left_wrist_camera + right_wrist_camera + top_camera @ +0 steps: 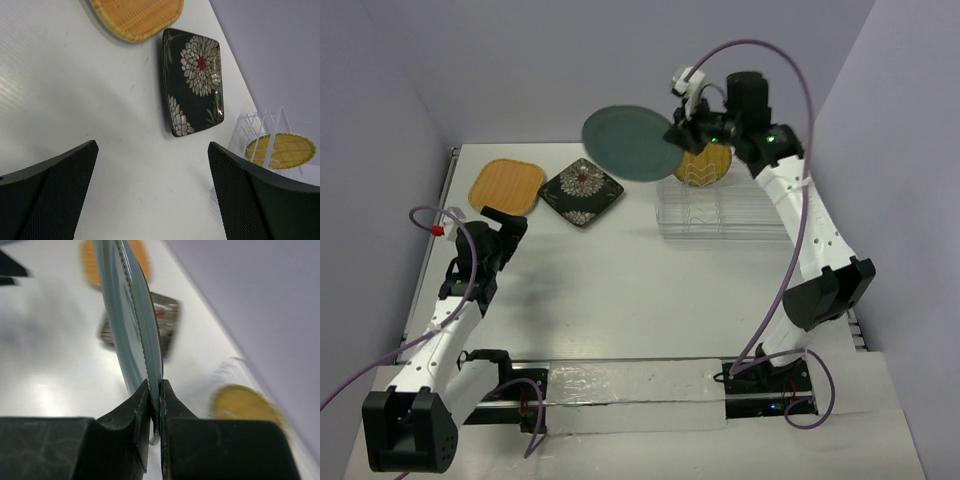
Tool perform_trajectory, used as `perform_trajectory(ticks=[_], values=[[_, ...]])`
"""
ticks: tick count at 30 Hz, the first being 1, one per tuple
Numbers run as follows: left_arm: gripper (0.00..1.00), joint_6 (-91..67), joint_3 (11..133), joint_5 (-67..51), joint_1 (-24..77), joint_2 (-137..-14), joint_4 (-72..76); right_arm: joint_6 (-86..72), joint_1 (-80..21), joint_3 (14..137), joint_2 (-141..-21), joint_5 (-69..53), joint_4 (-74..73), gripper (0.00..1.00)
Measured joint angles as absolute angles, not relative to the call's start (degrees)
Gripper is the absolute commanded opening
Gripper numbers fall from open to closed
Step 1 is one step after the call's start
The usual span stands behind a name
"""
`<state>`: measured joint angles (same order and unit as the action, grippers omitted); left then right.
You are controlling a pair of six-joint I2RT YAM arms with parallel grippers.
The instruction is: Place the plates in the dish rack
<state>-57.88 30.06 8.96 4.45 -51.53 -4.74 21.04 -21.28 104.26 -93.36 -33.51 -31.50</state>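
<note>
My right gripper [677, 133] is shut on the rim of the round teal-grey plate [630, 143] and holds it in the air, left of the dish rack [720, 212]; the wrist view shows the plate [131, 315] edge-on between the fingers. The yellow woven plate [705, 165] stands in the rack's far end, also seen from the left wrist [281, 149]. The black floral plate [581, 192] and the orange plate [506, 186] lie flat at the back left. My left gripper [498, 222] is open and empty above the table, near the black plate [195, 80].
The transparent rack has rows of white wire dividers [260, 125]. Purple walls close the back and sides. A clear strip [630, 385] lies along the near edge between the arm bases. Purple cables loop off both arms.
</note>
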Motion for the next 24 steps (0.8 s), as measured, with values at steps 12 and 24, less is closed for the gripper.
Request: perform_trajectory(ticks=[12,24], values=[[0.99,-56.3,37.9,18.9,4.5,-58.1,-8.3,59.9,0.2,127.1,-101.3,-28.3,-53.5,0.00],[0.99,-55.8,43.9,21.1,4.4,-67.7,-10.7,76.8,1.9,126.3,-106.0,-29.9,-61.4,0.00]])
